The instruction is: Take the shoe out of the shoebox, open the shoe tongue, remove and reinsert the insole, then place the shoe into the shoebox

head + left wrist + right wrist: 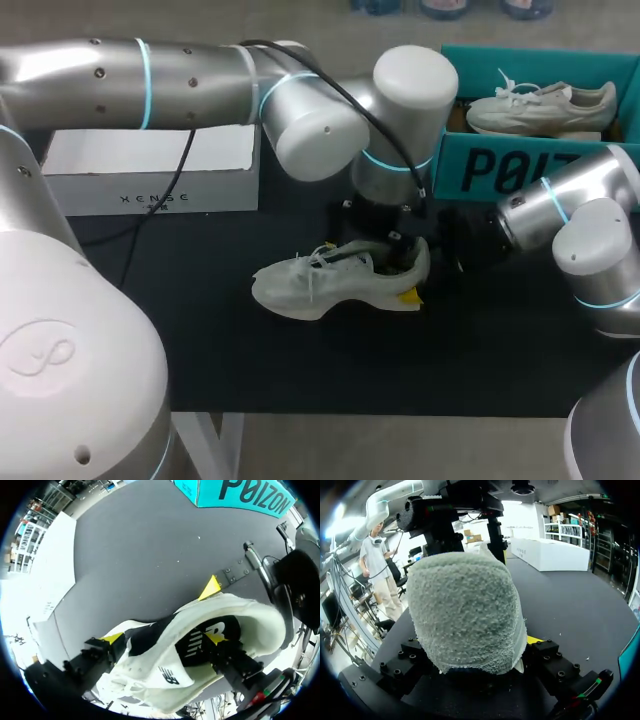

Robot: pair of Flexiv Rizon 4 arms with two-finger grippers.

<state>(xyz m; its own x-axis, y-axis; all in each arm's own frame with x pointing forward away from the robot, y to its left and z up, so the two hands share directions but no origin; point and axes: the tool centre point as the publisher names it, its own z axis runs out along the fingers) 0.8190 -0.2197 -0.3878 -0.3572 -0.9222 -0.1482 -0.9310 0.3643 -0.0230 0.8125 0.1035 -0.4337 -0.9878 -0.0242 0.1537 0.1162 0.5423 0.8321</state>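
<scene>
A white shoe point(320, 285) stands upright on the black table, toe to the left. My left gripper point(388, 248) hangs over its opening. In the left wrist view the left gripper point(164, 639) is open, one yellow fingertip point(215, 638) inside the shoe point(167, 677) and the other outside its wall. My right gripper point(428, 268) comes in from the right at the heel. In the right wrist view the shoe's fuzzy heel point(465, 610) fills the gap between the fingers of the right gripper point(475, 650), which touch it from both sides.
The teal shoebox point(500, 165) stands at the back right with a second white shoe point(540, 105) inside. A white box point(150, 170) sits at the back left. A black cable runs along the left arm down to its wrist.
</scene>
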